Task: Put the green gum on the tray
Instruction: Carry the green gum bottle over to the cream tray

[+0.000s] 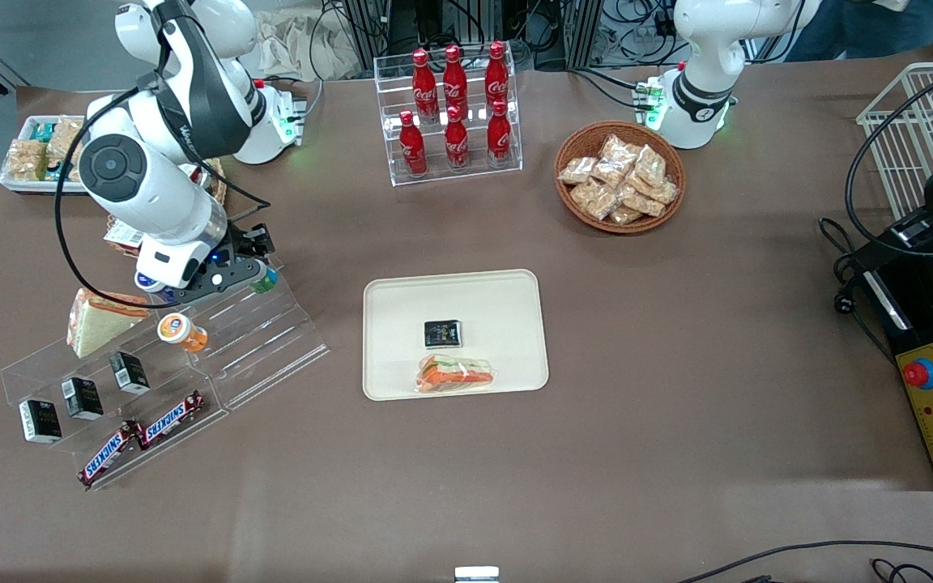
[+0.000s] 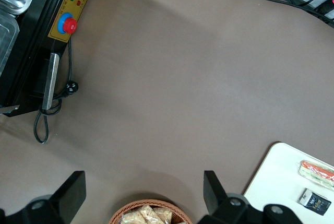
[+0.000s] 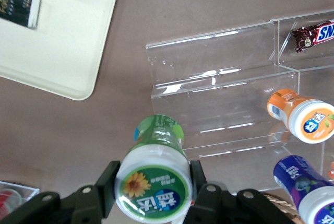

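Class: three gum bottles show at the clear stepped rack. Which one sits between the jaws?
The green gum, white lid with a green flower label; the gripper is clamped on it above the rack. The orange gum and blue gum lie free.

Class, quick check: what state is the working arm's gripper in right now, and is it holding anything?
Gripper: shut on the green gum, above the clear stepped display rack, at the working arm's end of the table.
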### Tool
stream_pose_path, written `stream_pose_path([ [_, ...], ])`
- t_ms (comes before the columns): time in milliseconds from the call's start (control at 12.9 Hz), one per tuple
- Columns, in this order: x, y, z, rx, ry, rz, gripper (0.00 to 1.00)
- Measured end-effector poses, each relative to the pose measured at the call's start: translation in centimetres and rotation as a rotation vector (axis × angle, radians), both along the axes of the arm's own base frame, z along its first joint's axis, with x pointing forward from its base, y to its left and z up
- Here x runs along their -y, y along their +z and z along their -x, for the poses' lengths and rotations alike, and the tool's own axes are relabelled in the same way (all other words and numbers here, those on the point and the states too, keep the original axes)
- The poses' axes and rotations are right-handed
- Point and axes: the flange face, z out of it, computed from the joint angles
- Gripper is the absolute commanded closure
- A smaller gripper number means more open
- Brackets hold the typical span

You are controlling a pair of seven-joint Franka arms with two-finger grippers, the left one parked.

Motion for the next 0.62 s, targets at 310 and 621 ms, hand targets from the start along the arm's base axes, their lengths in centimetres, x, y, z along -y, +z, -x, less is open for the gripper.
stream_pose_path([
  [310, -5.8, -1.0, 1.8, -0.005, -0.088, 0.019, 0.63],
  [621, -11.4, -2.6, 2.9, 0.02, -0.196, -0.032, 0.63],
])
